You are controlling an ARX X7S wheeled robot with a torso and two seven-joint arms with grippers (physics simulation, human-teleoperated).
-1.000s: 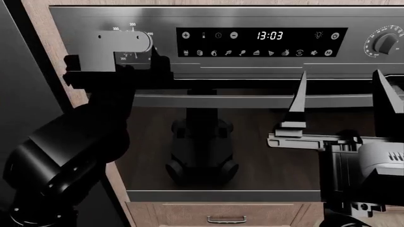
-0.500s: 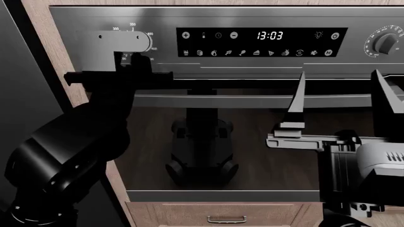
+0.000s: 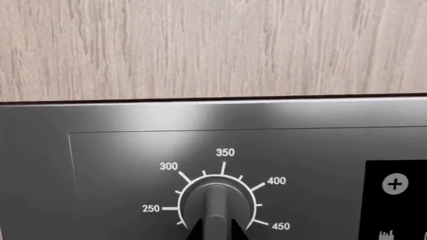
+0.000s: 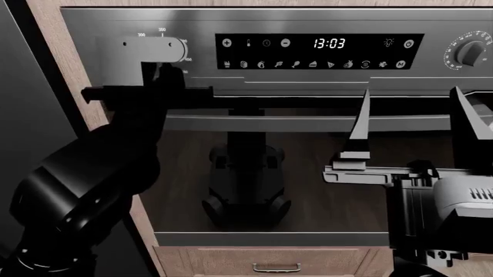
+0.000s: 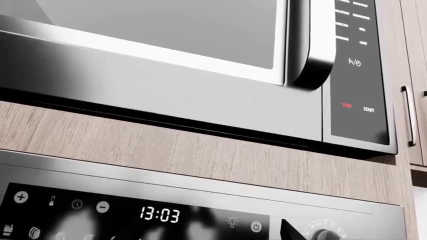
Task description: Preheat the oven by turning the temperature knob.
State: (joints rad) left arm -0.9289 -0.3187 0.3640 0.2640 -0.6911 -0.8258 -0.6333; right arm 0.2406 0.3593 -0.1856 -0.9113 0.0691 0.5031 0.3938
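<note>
While the left gripper (image 4: pixel 156 68) sits right on the temperature knob (image 3: pixel 217 207), the right gripper (image 4: pixel 412 112) hangs spread wide in front of the oven (image 4: pixel 324 81) door.

Brushed stainless-steel oven front, dark glossy glass door, long rounded bar handle (image 4: pixel 308 122), and a black clock panel (image 4: pixel 319 51) reading 13:03. The knob is round and dark grey with a raised bar ridge, ringed by white numbers 250 to 450, just left of that panel. Two dark fingertips (image 3: pixel 197 231) pinch the ridge from either side, so the left jaws are clamped on the knob. Right jaws are far apart, holding nothing. Pale wood-grain trim (image 3: pixel 213 47) runs above the oven, with a shiny steel microwave (image 5: pixel 200 75) above that.
</note>
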